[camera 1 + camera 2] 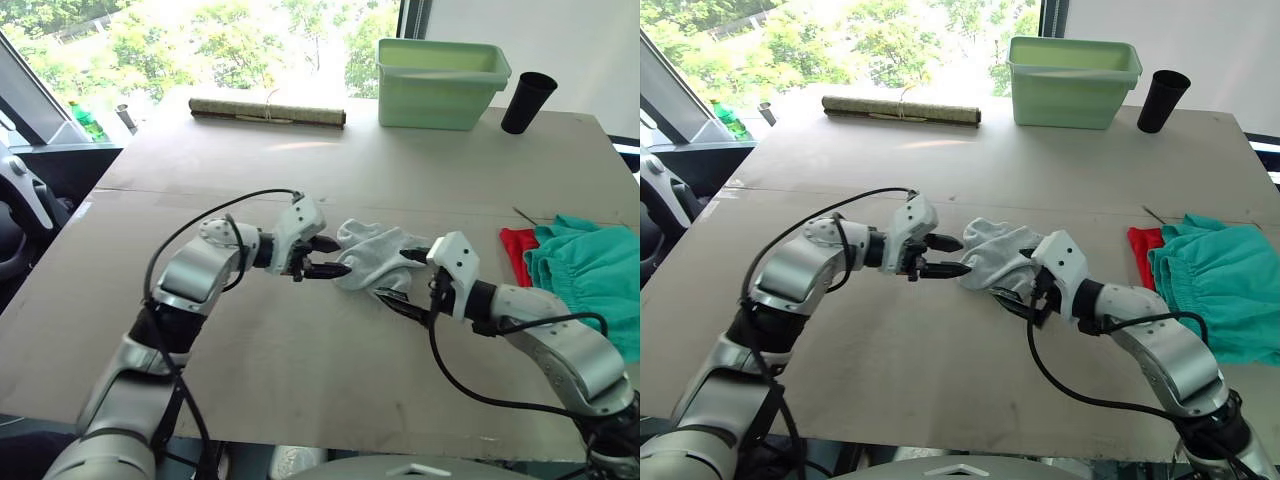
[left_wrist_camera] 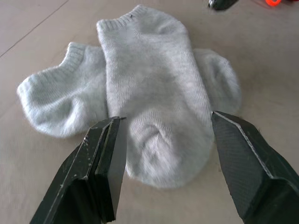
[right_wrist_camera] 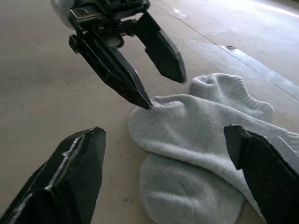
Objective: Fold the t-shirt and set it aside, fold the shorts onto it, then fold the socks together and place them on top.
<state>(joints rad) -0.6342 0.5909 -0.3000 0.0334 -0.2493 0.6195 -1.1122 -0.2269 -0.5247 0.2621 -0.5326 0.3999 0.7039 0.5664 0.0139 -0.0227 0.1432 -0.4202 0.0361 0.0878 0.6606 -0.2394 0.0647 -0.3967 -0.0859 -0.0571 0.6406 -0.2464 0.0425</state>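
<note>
Looking at your left gripper [image 1: 325, 258] first, you've got both black fingers spread apart with nothing between them, tips aimed at the toe end of the socks [image 1: 375, 255]. In the right wrist view one fingertip [image 3: 142, 100] sits right at the edge of the upper sock, touching or just about, you can't quite call it. The left wrist view shows that toe lying between the two fingers.

Your right gripper [image 1: 1025, 285] comes in from the opposite side and it's also spread wide, holding nothing. Its fingers straddle the sock pile, with the fabric lying between them on the table [image 1: 350, 180].

The socks themselves are two light grey-white ankle socks, one laid crosswise over the other, cuffs pointing away from your left gripper. They're flat on the table around the middle, between the two grippers.

Off to your right, the teal shorts [image 1: 590, 270] lie bunched at the table's edge, on top of the red t-shirt [image 1: 517, 252], which only peeks out as a strip on the side nearer the socks. Both are well apart from the socks.

Along the far edge you've got a rolled bamboo mat [image 1: 267, 111], a pale green plastic tub [image 1: 440, 85] and a black cup [image 1: 527, 100] just beside the tub.
</note>
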